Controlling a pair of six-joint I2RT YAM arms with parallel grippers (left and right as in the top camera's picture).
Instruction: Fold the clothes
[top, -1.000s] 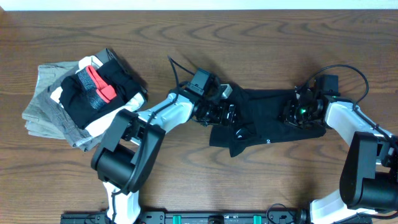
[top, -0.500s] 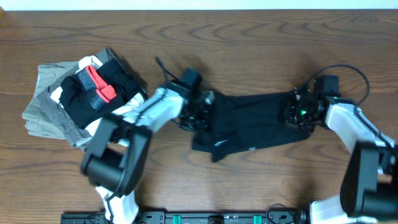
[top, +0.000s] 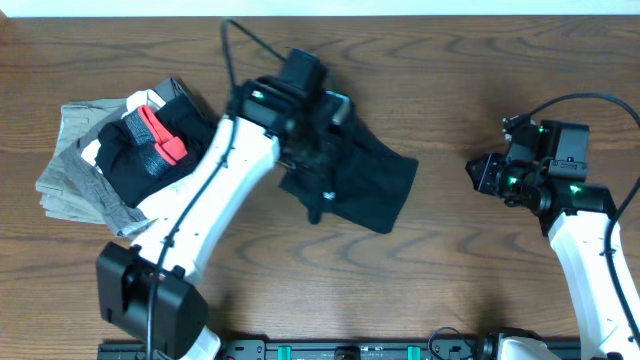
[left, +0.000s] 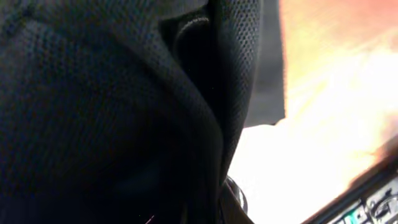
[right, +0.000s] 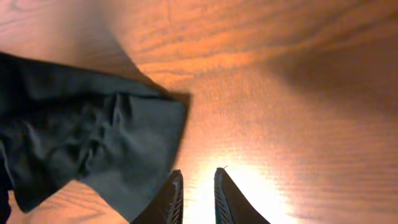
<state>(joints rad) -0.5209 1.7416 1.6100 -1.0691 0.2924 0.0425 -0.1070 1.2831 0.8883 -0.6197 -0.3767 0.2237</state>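
Currently on the counter (top: 450, 280):

- Black T-shirt (top: 370, 185). Lies about at the centre, near but apart from the pile of folded garments (top: 80, 170). It is bunched and creased, with no tidy fold showing. Judged early in the task: flattening and all the folds remain.
- Left end effector (top: 318, 160). Sunk into the upper left of the shirt and clenched on its fabric. Dark mesh cloth fills the left wrist view.
- Right end effector (top: 478, 175). Well apart from the shirt, over bare wood. Its jaws are drawn nearly together with only a narrow slit between them, and they grasp nothing. In the right wrist view the shirt's edge lies off to one side.
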